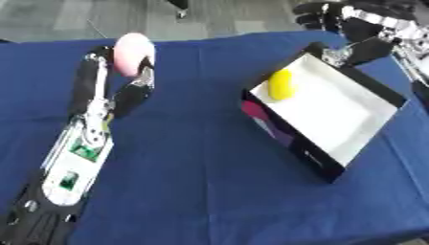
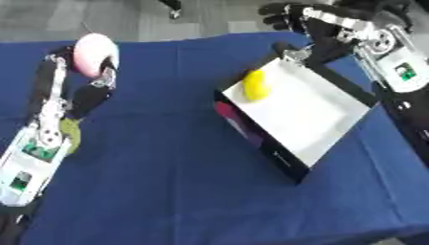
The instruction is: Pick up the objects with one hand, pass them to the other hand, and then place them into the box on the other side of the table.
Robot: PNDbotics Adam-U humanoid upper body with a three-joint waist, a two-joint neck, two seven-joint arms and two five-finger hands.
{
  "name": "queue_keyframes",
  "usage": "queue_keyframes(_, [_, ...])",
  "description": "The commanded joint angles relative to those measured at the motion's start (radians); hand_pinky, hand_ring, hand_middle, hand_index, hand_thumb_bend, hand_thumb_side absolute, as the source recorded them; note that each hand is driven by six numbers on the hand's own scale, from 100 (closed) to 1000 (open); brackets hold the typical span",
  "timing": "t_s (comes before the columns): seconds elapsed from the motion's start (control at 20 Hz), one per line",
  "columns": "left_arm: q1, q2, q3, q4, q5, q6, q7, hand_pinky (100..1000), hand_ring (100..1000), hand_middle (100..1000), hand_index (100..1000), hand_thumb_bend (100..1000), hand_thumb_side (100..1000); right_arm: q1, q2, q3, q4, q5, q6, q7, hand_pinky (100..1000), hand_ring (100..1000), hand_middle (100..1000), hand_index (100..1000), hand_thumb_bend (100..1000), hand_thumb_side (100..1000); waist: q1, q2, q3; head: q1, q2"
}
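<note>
One pink ball [image 1: 132, 52] sits pinched in the left hand [image 1: 126, 79], well apart from the box [image 1: 335, 103].

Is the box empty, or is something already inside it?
Not empty. A yellow object lies inside the box, near its far corner; the rest of its white floor is bare.

I see a pink rounded object [image 1: 132, 52] raised at far left, a yellow oval object [image 1: 280, 84] lying inside the white-lined black box [image 1: 362, 117], which sits askew at right.
</note>
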Motion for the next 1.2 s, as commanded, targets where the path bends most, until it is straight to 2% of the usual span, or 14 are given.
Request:
queue_keyframes(0.05, [-0.014, -0.01, -0.005, -0.004, -0.003, -0.017, 0.005, 779, 744, 627, 628, 100, 473, -0.025, -0.011, -0.003, 0.003, 0.023, -0.008, 0.016, 1000, 1000, 1000, 1000, 100, 201, -0.015, -0.017, 0.001, -0.007, -0.002])
queue_keyframes(0.5, [-0.015, -0.045, -0.025, 0.029, -0.019, -0.053, -0.008, 780, 743, 626, 627, 100, 471, -0.042, 0.017, 0.013, 0.016, 0.061, -0.018, 0.045, 1000, 1000, 1000, 1000, 100, 199, -0.016, -0.009, 0.013, -0.024, -0.002])
queue_keyframes(0.8, [-0.028, -0.068, -0.043, 0.058, -0.028, -0.103, -0.054, 780, 744, 628, 627, 100, 466, -0.055, 0.021, 0.025, 0.007, 0.062, -0.027, 0.044, 1000, 1000, 1000, 1000, 100, 192, -0.014, -0.007, 0.028, -0.044, -0.002])
queue_keyframes(1.2, [-0.048, -0.104, -0.044, 0.109, -0.063, -0.142, -0.078, 782, 744, 629, 626, 100, 444, -0.066, 0.024, 0.035, -0.021, 0.065, -0.057, 0.053, 1000, 1000, 1000, 1000, 100, 126, -0.016, -0.008, 0.06, -0.076, -0.002])
